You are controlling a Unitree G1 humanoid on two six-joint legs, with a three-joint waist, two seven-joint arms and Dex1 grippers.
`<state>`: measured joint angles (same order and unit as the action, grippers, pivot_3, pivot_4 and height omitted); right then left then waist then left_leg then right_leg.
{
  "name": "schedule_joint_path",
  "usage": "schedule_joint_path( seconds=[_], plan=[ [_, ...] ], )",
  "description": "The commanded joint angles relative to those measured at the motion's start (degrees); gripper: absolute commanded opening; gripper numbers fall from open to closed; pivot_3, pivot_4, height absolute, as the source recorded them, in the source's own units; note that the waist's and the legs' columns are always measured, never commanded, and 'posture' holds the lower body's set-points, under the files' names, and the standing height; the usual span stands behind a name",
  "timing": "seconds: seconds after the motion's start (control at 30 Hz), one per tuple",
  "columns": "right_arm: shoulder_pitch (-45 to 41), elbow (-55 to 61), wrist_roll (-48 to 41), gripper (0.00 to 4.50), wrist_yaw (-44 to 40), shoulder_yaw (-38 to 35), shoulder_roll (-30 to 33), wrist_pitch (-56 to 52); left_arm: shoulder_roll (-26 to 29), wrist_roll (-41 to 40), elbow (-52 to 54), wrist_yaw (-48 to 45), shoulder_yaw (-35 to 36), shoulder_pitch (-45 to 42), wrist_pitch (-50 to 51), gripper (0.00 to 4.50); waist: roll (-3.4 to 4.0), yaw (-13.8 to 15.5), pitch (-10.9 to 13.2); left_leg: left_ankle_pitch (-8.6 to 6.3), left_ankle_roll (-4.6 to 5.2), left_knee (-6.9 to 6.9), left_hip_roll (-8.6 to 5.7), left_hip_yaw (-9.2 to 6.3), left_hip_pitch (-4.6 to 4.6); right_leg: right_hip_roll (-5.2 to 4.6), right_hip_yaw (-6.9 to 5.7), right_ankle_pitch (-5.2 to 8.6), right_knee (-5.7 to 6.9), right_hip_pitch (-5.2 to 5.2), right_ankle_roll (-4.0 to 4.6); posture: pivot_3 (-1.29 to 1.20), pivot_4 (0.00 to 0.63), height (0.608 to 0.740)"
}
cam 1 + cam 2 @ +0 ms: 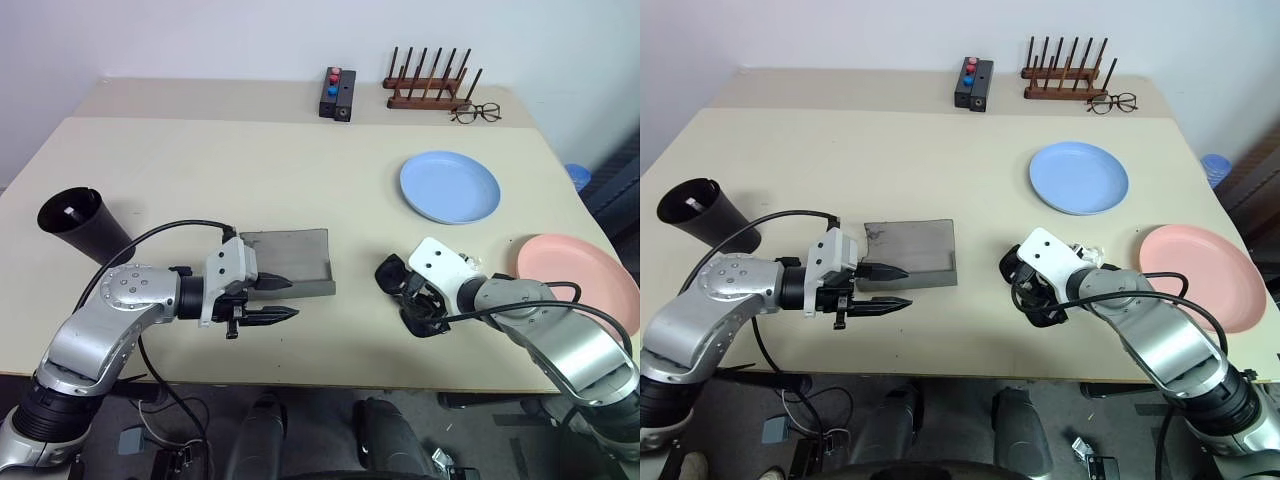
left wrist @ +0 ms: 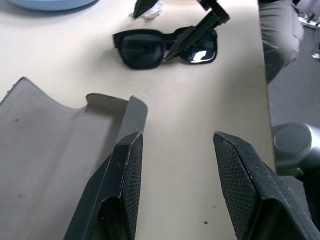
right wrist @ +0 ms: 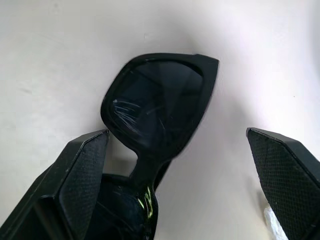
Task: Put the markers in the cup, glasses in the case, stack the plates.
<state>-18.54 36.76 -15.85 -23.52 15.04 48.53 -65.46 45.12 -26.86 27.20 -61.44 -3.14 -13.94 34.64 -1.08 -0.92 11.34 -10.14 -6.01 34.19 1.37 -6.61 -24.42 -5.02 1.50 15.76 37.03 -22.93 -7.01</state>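
The glasses [image 3: 155, 110] lie flat near the table's [image 1: 200, 160] front edge, right of the open case [image 1: 290, 262]. Light, rigid, with scratch-prone glossy lenses: grip the frame bridge. The right gripper [image 3: 185, 185] straddles them, jaws apart; the left gripper [image 2: 180, 185] hangs half-open, empty, beside the case.

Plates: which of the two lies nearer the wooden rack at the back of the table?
The light blue plate; it sits farther back, toward the wooden rack, while the salmon pink plate lies close to the table's front right edge.

black sunglasses [image 3: 155, 110] on pale table [image 3: 60, 55], right end effector [image 3: 185, 175] fingers spread around them
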Motion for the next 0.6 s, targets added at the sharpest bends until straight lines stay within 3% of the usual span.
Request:
schedule_joint_path(
  seconds=[0.03,0.2,0.33,0.6],
  plan=[
    [0.3,0.3,0.6,3.68,0.2,-1.9,-0.8,-1.0,0.5,-0.4,1.0,0.9,1.4,0.2,-0.8,2.29,0.00,0.0,0.0,0.00,0.00,0.00,0.00,0.00,0.00,0.00,0.00,0.00,0.00,0.00,0.00,0.00,0.150,0.740],
    [0.6,0.2,-1.9,1.16,1.7,-8.4,-7.6,-6.4,0.1,-1.0,1.6,2.1,1.5,0.6,-0.7,2.29,-0.01,0.0,0.0,0.00,0.00,0.00,0.00,0.00,0.00,0.01,0.00,0.00,0.01,0.00,0.00,0.00,0.150,0.740],
    [1.5,-0.4,-3.6,1.16,0.8,-12.0,-10.1,-9.0,-0.1,-0.9,1.6,2.7,1.1,0.6,-1.0,2.29,0.00,0.0,0.0,0.00,0.00,-0.01,0.01,0.00,0.00,0.01,0.00,0.00,0.01,0.00,0.00,0.00,0.150,0.740],
    [1.9,-2.1,-1.6,1.16,-2.0,-8.6,-5.3,-2.9,-0.7,-0.7,1.3,3.6,0.7,0.4,-1.2,2.29,-0.01,0.0,0.0,0.00,0.00,-0.01,0.01,0.01,0.00,0.00,0.00,0.00,-0.03,0.01,0.01,0.00,0.150,0.740]
  ],
)
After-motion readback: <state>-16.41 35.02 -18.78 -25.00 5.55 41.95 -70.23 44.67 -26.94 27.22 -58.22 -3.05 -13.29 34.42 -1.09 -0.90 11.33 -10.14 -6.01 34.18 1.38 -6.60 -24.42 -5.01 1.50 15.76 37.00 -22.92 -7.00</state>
